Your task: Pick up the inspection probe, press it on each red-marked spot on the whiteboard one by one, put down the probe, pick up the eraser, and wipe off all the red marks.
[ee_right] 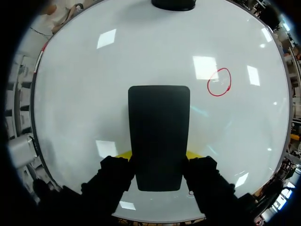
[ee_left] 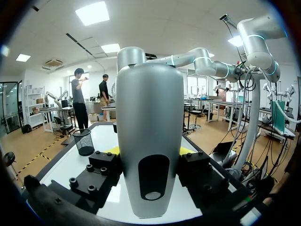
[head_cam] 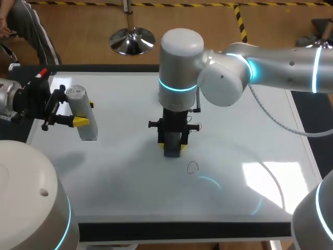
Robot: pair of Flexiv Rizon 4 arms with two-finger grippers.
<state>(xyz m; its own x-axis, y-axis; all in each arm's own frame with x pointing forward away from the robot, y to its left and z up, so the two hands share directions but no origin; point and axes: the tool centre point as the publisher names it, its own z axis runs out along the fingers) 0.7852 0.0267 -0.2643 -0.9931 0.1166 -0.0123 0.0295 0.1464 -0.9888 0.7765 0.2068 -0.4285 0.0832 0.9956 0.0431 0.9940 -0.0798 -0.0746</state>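
Right gripper [ee_right: 157,156] is clamped on the eraser [ee_right: 159,134]. Both yellow-tipped fingers [ee_right: 123,154] press its long sides, so the black block projects straight ahead of the gripper with its wiping face toward the whiteboard [head_cam: 130,192]. This fingers-down hold sets the face flat to the surface, as a wipe requires. The eraser stands near the middle of the whiteboard. Whether it touches the surface cannot be confirmed.

One red mark [ee_right: 219,82], an open ring, lies near the eraser but apart from it, toward the whiteboard's near edge and right side. It is unwiped. Other red marks can be made out just behind and to the right of the right gripper.

Left gripper [head_cam: 83,113] is closed on the inspection probe [ee_left: 149,108], gripping the silver-grey body from two sides. The probe is held off the surface over the whiteboard's left edge region, well apart from the eraser. Judgement: this position places it clear of the wiping path, although the task calls for it to be put down.

Step in hand, as judged: wiping. The next move calls for sliding the eraser across the rings under steady downward pressure. Risk: a tilted face would leave part of a ring.
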